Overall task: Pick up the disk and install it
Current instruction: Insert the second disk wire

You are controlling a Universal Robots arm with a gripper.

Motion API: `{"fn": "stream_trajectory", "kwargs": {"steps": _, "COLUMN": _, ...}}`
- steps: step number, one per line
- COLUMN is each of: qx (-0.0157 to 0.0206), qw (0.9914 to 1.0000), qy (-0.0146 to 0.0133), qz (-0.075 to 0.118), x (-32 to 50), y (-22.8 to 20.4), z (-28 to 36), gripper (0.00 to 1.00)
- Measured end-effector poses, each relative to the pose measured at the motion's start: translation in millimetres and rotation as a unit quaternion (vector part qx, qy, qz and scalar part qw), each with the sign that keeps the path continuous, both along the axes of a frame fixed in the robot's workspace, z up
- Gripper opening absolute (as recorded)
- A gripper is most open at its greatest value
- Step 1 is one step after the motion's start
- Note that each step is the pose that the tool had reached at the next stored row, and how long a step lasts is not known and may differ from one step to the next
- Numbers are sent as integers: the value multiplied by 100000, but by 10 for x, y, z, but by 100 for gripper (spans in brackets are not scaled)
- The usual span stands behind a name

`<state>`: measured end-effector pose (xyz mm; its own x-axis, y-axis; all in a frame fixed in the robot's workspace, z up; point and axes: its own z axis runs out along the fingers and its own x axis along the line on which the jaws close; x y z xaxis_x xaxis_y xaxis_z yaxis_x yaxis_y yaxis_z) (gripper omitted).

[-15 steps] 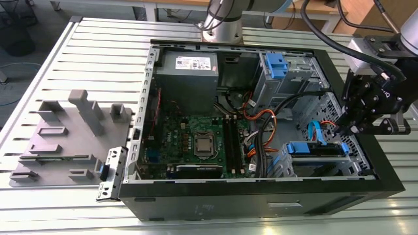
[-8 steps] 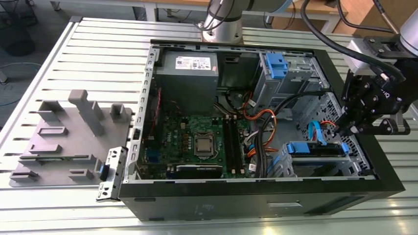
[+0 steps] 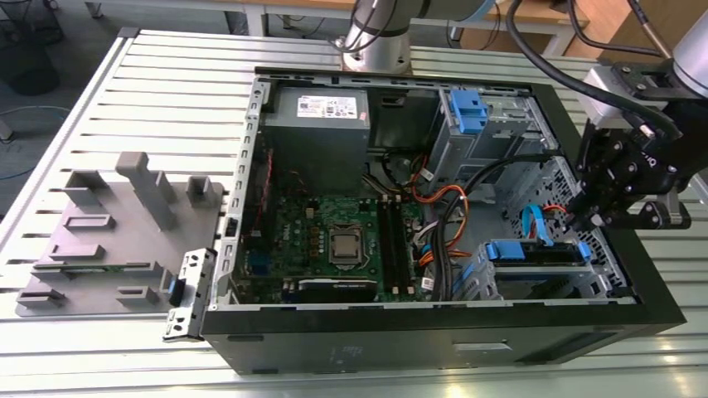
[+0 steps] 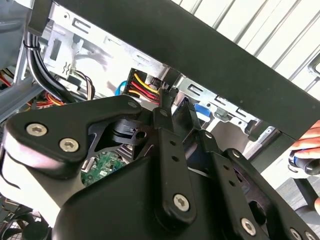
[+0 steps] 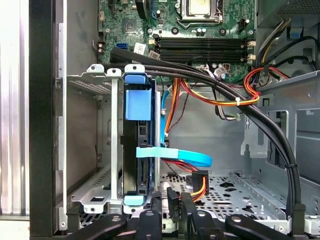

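Hovering over the open computer case (image 3: 366, 352) on the exterior view's right, gripper (image 3: 583, 222) is empty. Jaws look partly open with nothing between them, seen in both wrist views. Disk (image 3: 535, 251) sits on edge low in the case, blue carrier tab facing up and out. First wrist view shows the disk (image 5: 134, 175) slotted between the metal rails of the drive cage (image 5: 114, 150), with a blue data cable (image 5: 190, 158) lying across it. Gripper (image 5: 179, 202) is near the cage's end, just beside a red-and-yellow power connector (image 5: 199, 182), not touching the disk. Judgement: pick-up done, install step in hand and close to finished. Can't tell if the disk is fully seated. Any further move calls for a slow, straight path, clear of the black cable bundle (image 5: 225, 95) and that connector.
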<state>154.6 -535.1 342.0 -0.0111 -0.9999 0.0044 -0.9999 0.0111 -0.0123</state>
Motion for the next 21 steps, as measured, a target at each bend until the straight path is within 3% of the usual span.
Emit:
{"fn": "stream_trajectory", "kwargs": {"steps": 5, "qx": -214, "qw": 100000, "qy": 0, "qz": -9, "x": -1, "y": 0, "z": -15, "gripper": 29}}
{"fn": "stream_trajectory", "kwargs": {"steps": 14, "qx": -262, "qw": 100000, "qy": 1, "qz": -9, "x": -1, "y": 0, "z": -16, "gripper": 29}}
{"fn": "stream_trajectory", "kwargs": {"steps": 18, "qx": -288, "qw": 100000, "qy": 1, "qz": -9, "x": -1, "y": 0, "z": -16, "gripper": 16}}
{"fn": "stream_trajectory", "kwargs": {"steps": 21, "qx": -308, "qw": 100000, "qy": 1, "qz": -9, "x": -1, "y": 0, "z": -16, "gripper": 16}}
